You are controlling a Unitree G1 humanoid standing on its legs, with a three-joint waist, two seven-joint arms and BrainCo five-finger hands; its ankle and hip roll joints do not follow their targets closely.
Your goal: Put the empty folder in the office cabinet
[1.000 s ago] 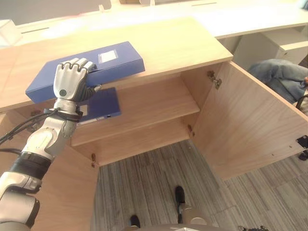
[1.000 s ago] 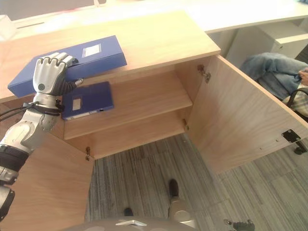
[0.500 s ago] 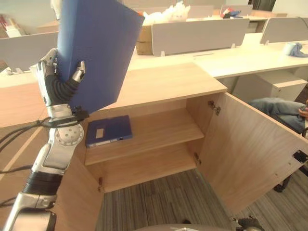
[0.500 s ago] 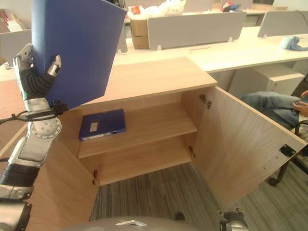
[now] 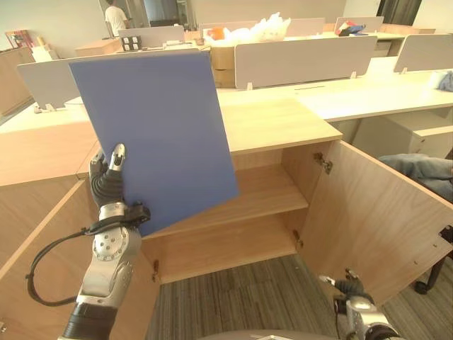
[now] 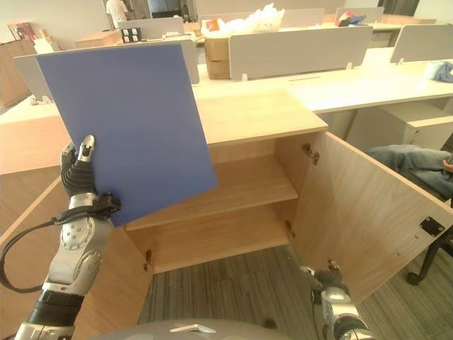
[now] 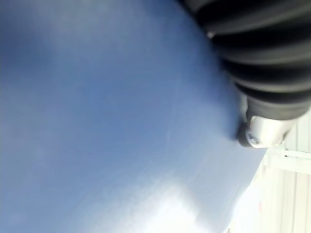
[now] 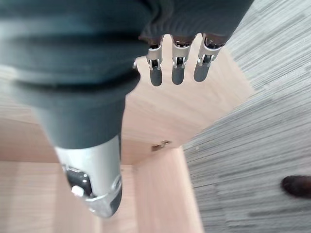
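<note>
half done: left hand (image 5: pixel 107 185) grips the blue folder (image 5: pixel 156 134) up high; it still must go onto the cabinet shelf (image 5: pixel 265 195). right hand (image 8: pixel 176 62) hangs open.

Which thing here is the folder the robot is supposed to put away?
Find the open wooden cabinet in front of the robot. The folder is the big plain blue board held upright before its left side, gripped at its lower corner by the left hand.

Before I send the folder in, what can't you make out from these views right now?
- Left end of the upper wooden shelf: hidden behind the raised flat blue folder in both eye views.
- Left hand: fingers hidden behind the folder; thumb on its front face.
- Right hand: hangs low and open beside the open cabinet door.
</note>
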